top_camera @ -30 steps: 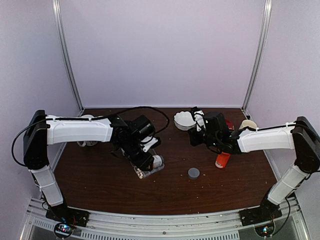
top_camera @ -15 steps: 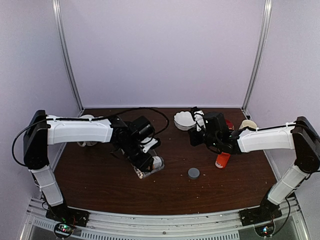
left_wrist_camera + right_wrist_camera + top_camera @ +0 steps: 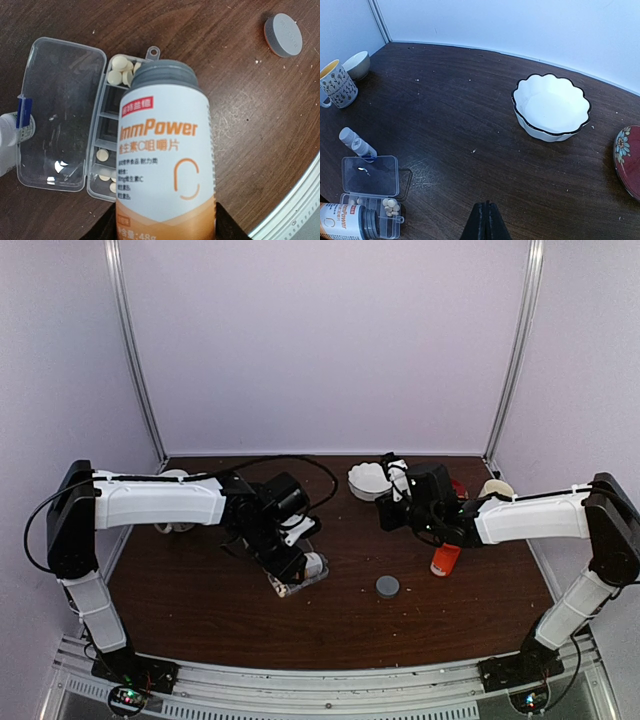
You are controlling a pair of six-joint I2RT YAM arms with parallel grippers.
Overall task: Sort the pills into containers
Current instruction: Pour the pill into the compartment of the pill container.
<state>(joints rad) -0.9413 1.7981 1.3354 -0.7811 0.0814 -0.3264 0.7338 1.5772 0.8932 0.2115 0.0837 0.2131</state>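
Note:
In the left wrist view my left gripper [image 3: 167, 226] is shut on a white and orange bottle [image 3: 165, 150]. The bottle has no cap, and its grey neck points over the clear organizer box [image 3: 102, 122], whose lid [image 3: 60, 112] lies open. Pale round pills [image 3: 119, 70] lie in the top compartment, and a few more pills [image 3: 102, 155] lie lower down. From above, the bottle [image 3: 312, 564] lies tilted over the box [image 3: 288, 586]. My right gripper [image 3: 486, 210] is shut on nothing, above bare table right of the box [image 3: 370, 192].
A grey cap [image 3: 387, 586] lies mid-table, with an orange bottle [image 3: 444, 560] to its right. A white scalloped bowl [image 3: 551, 106] and a red plate [image 3: 629, 160] sit at the back right. A mug [image 3: 337, 84], a small bowl [image 3: 357, 64] and two tiny white bottles [image 3: 356, 142] stand left.

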